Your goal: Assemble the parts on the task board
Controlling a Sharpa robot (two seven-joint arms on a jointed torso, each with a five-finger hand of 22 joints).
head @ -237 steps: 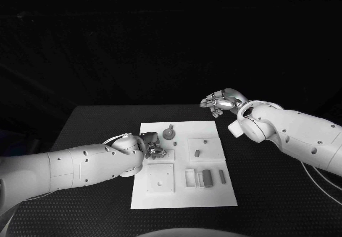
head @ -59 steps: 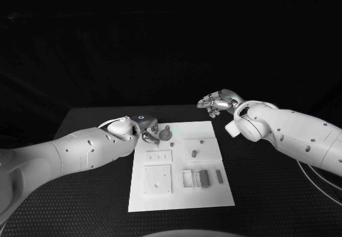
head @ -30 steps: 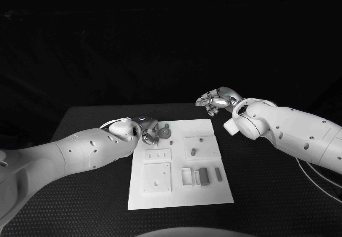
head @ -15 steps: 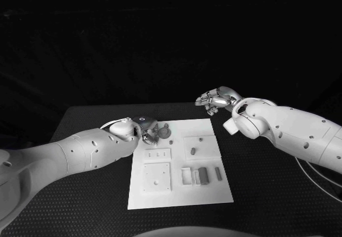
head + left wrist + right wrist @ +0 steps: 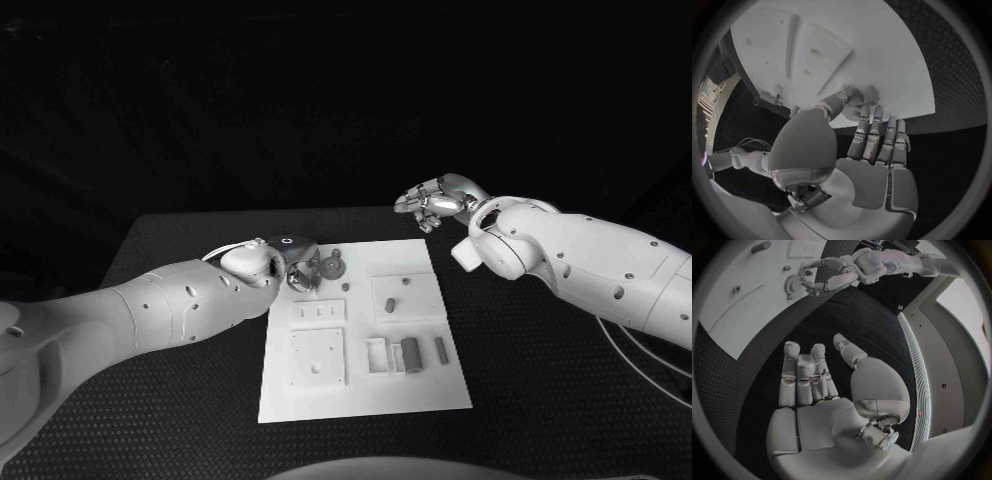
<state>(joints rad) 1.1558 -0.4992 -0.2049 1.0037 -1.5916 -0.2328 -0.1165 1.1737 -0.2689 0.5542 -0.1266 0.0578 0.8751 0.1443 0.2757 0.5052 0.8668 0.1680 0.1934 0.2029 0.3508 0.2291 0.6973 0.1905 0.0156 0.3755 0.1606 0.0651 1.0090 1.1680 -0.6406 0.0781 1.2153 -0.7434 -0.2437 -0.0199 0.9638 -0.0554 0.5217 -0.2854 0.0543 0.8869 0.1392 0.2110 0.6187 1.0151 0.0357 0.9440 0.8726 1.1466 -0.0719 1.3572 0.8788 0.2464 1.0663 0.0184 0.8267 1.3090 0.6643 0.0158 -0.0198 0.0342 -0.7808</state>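
Now the left hand (image 5: pixel 299 268) sits at the far left corner of the board (image 5: pixel 418 385), where 7.9 s ago it hovered higher, over the small slotted plate (image 5: pixel 320 314). Over the last two seconds it has barely shifted. Its fingers (image 5: pixel 874 131) reach onto the board's edge and its thumb curls in towards a small round gear (image 5: pixel 333 266) that lies just past the fingertips. In the left wrist view thumb and fingers are still open by that piece, the fingers stretched out and not closed around it.

Meanwhile the right hand (image 5: pixel 433 205) hangs above the table beyond the board's far right corner, well apart from every part. Its fingers (image 5: pixel 803 375) lie side by side, slightly curled with the thumb apart, and hold nothing. It has drifted only a little in all this time.

Between the two hands, nearer the robot, the other parts lie untouched: a peg (image 5: pixel 391 304) on the square plate, and the bars (image 5: pixel 410 354) in their row beside the larger plate (image 5: pixel 317 359).

So the change is a move from the slotted plate to the gear, which suggests the gear is the piece to be grasped next and its seating has yet to be done
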